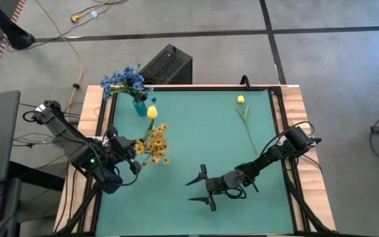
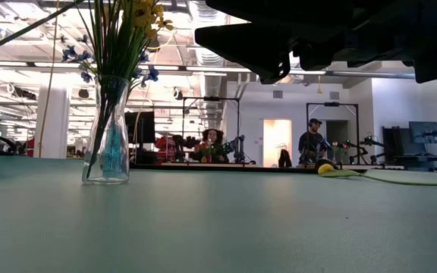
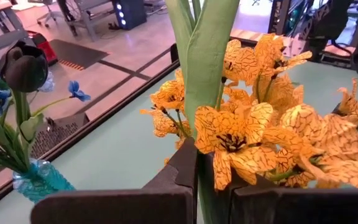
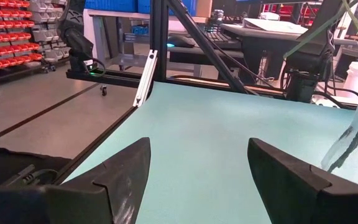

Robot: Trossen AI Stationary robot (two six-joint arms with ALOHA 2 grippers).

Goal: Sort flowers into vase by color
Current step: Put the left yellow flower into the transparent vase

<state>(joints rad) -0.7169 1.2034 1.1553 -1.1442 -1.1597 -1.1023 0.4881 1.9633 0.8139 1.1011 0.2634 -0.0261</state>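
A teal-blue vase (image 1: 140,105) stands at the table's far left, holding blue sprays (image 1: 125,80) and a dark tulip (image 1: 152,112); it also shows in the low view (image 2: 108,129). Near it, on its near side, my left gripper (image 1: 137,153) is shut on a yellow tulip's stem (image 1: 155,145). A single yellow bud stem (image 1: 241,100) lies flat on the table at the far right. My right gripper (image 1: 199,187) stands open near the table's middle front, with nothing between its fingers (image 4: 197,168). My left gripper pinches the yellow tulip's green stalk (image 3: 199,163) between its two fingers, beside a yellow spray's blossoms (image 3: 260,124). The blossoms spread out past the fingertips toward the table's right. The tulip is lifted clear of the table.
A black box (image 1: 166,66) sits on the floor beyond the table's far edge. Black rails (image 1: 281,118) and wooden borders frame the green mat. Bare mat lies between the vase and the lying bud stem (image 2: 326,170). People sit in the room beyond.
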